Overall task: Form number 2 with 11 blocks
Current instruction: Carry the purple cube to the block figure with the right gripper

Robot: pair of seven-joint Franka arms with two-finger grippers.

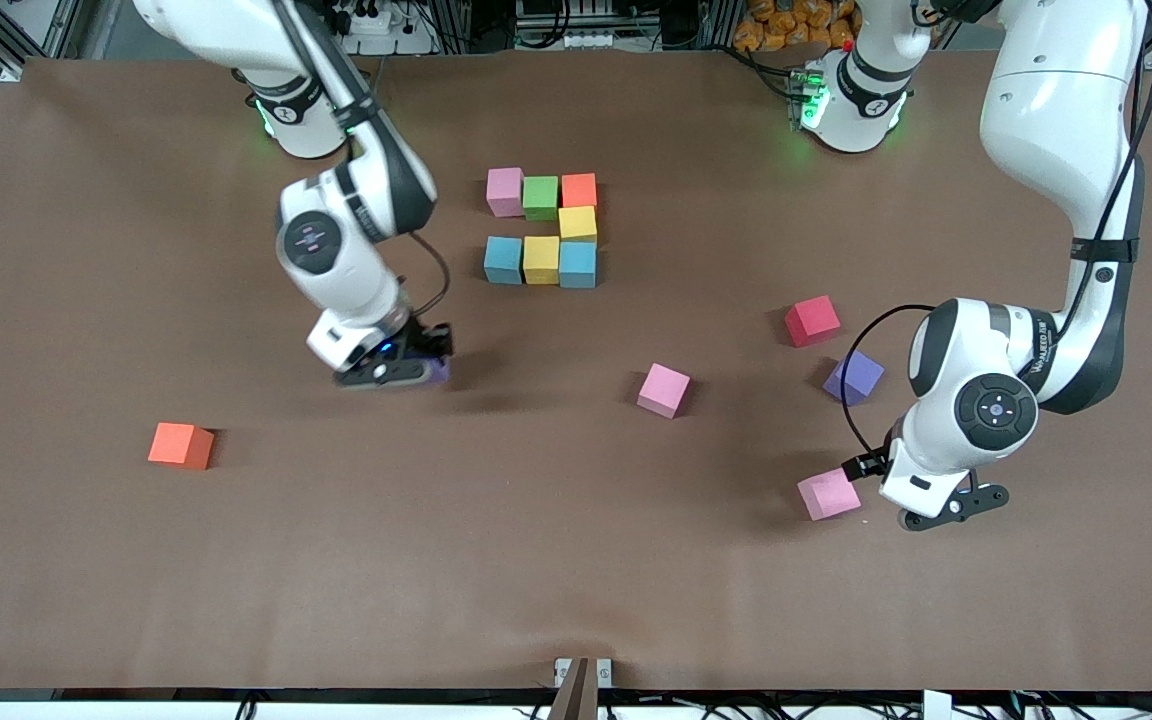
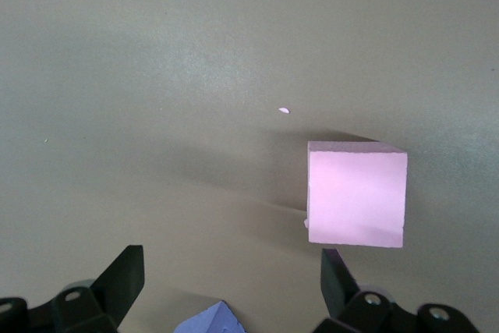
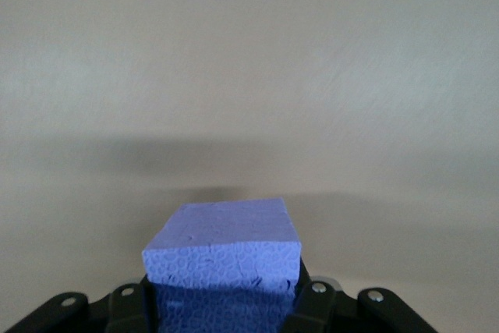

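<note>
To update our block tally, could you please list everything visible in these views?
partial number 2: seven touching blocks, pink, green, orange, two yellow, two light blue; mid-table, toward the bases
pink blocks: two loose; one mid-table, one nearer the camera, beside the left gripper
orange block: one, loose, right arm's end
red block: one, left arm's end
purple blocks: two; one beside the red block, one in the right gripper
table: one, brown
left gripper: open, by the nearer pink block
right gripper: shut on a purple block
</note>
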